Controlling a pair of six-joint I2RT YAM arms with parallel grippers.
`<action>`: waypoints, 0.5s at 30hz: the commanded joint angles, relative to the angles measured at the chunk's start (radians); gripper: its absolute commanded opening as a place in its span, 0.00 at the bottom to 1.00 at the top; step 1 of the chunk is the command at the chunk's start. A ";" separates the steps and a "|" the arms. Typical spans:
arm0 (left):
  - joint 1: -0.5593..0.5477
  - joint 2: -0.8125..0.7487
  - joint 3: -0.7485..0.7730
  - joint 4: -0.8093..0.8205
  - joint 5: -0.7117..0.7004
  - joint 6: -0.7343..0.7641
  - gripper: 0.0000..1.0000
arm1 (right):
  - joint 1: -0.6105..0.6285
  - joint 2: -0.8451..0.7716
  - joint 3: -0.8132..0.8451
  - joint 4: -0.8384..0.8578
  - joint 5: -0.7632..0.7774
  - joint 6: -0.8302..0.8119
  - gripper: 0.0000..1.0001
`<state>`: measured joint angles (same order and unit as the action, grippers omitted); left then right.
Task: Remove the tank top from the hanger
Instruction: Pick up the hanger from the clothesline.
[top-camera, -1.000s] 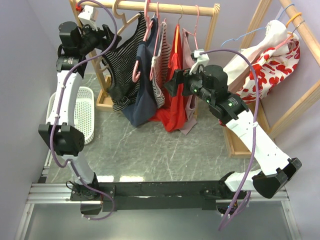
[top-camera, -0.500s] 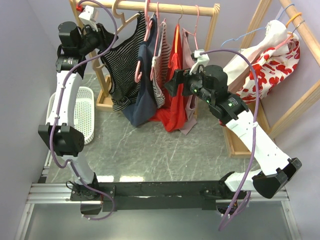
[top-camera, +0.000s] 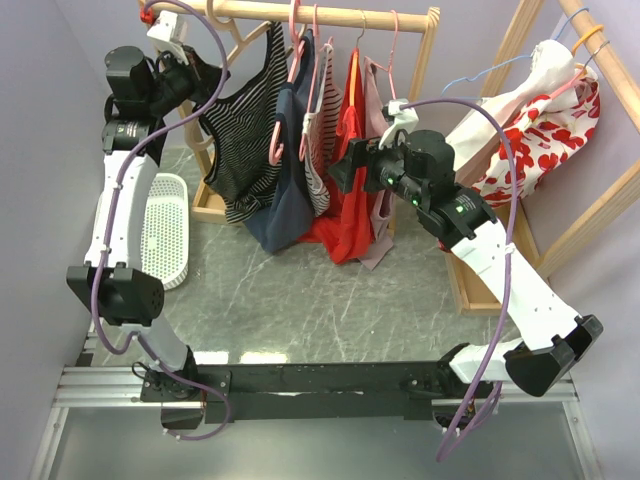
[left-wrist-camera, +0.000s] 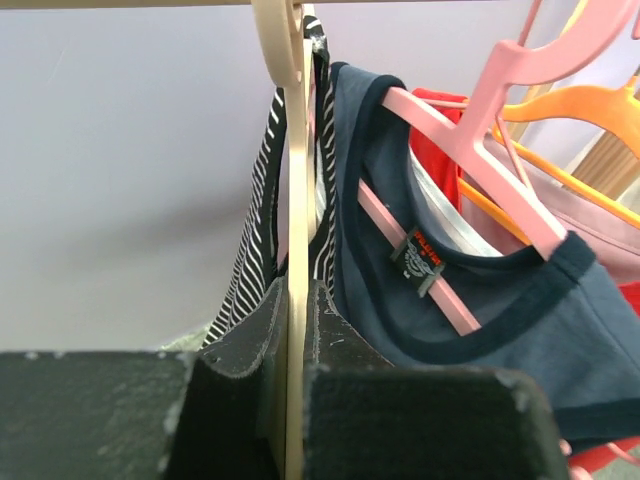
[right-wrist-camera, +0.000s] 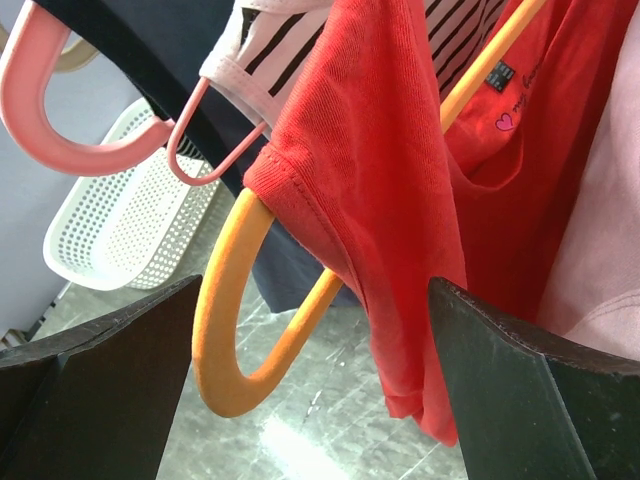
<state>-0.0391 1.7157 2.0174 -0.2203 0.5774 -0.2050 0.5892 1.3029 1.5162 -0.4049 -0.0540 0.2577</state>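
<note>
Nearest the bases, the right gripper (right-wrist-camera: 316, 372) was held fully open, its dark fingers (right-wrist-camera: 100, 385) standing either side of the curved orange plastic hanger (right-wrist-camera: 225, 330) and the red cotton top (right-wrist-camera: 380, 200) without pressing on either. Farther back and to the left, the left gripper (left-wrist-camera: 295, 335) was clenched on the lower arm of the cream wooden hanger (left-wrist-camera: 295, 200), the wood pinched flat between its pads. The black-and-white striped tank top (top-camera: 240, 150) was draped on that hanger, its straps over the shoulders, just beside the navy top (left-wrist-camera: 480, 300) on a pink plastic hanger (left-wrist-camera: 480, 170). All were hung from the round wooden rail (top-camera: 330, 15) at the back.

The step in hand was judged to be steadying the hanger. It would be done well if the clamp were kept firm and square on the wood, so that a strap could be slid off one shoulder without the neighbouring garments being dragged.

Compared with a second before, the left jaws had been closed from wide open, the left wrist had been shifted up and leftward, and the striped top had been drawn slightly that way. The right arm was unchanged.
</note>
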 joint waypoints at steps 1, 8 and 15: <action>-0.004 -0.073 0.053 0.062 -0.027 -0.017 0.01 | 0.003 0.001 0.007 0.031 -0.012 0.009 1.00; -0.004 -0.134 0.055 -0.017 -0.146 0.019 0.01 | 0.003 -0.013 -0.005 0.034 -0.006 0.009 1.00; -0.004 -0.264 0.021 -0.128 -0.229 0.001 0.01 | 0.003 -0.016 -0.002 0.035 -0.003 0.002 1.00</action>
<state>-0.0406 1.5852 2.0178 -0.3653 0.4080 -0.1997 0.5892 1.3090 1.5162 -0.4049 -0.0574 0.2646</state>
